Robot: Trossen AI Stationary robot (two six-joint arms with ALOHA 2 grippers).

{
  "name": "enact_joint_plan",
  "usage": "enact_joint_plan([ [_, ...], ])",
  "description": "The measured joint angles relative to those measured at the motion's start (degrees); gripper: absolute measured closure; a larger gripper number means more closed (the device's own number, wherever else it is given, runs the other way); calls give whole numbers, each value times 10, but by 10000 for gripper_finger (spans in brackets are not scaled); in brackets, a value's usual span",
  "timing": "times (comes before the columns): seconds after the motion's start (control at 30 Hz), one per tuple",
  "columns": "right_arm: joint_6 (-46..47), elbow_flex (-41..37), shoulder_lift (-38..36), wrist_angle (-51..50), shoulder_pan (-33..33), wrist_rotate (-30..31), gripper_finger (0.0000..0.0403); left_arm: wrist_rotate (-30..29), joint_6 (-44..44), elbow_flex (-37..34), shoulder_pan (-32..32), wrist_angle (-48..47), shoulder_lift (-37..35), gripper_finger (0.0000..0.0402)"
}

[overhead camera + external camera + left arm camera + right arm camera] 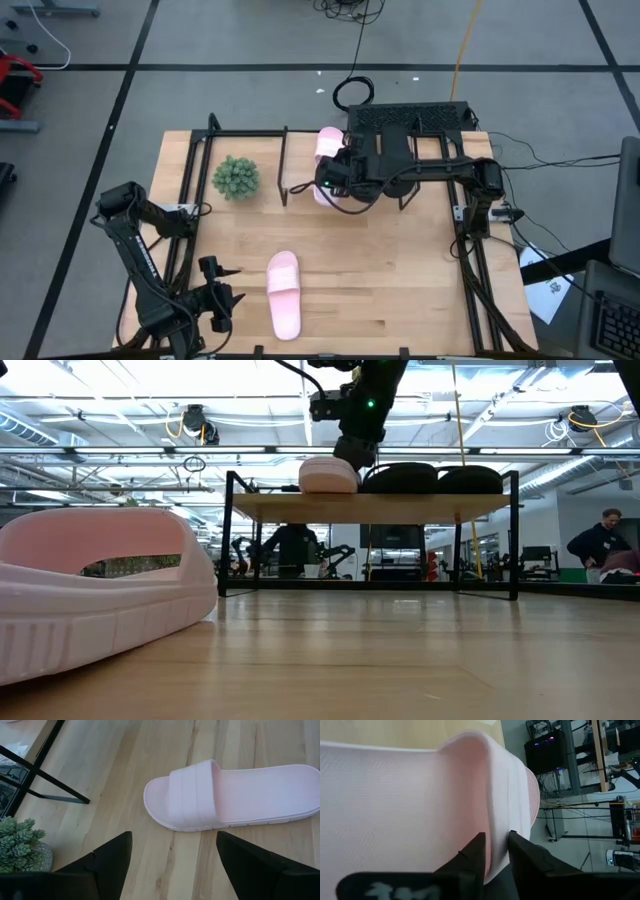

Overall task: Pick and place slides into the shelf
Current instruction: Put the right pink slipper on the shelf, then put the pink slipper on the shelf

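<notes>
Apparently, pink slide between right claw fingers

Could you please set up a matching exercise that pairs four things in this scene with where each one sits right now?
Things:
1. pink slide at the right gripper
2. second pink slide
3. black slides
4. small green plant

Places:
A. flat on the tabletop, near the left gripper
B. on the table beside the shelf's left end
C. on the shelf top, at the left of the row in the low view
D. on the shelf top, side by side, right of the pink one in the low view

Pairs: 1-C, 2-A, 3-D, 4-B
</notes>
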Motion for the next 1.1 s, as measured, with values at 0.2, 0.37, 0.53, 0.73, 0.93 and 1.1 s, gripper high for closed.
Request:
enact_joint_plan([
  [0.2, 0, 0, -11, 6, 10, -1, 310, 0, 2, 0, 0, 0, 0, 108],
  [0.37, 7, 0, -31, 8, 15, -1, 290, 0, 2, 0, 0, 0, 0, 108],
  [0.53, 18, 0, -49, 1, 30, -1, 278, 0, 2, 0, 0, 0, 0, 108],
  [0.73, 18, 0, -66, 5, 80, -1, 280, -6, 2, 0, 1, 3, 0, 108],
  [0.93, 15, 0, -79, 40, 149, 2, 284, -6, 64, 0, 25, 82, 0, 108],
  [1.1, 0, 0, -98, 45, 207, 46, 284, 12, 185, 0, 62, 216, 0, 108],
])
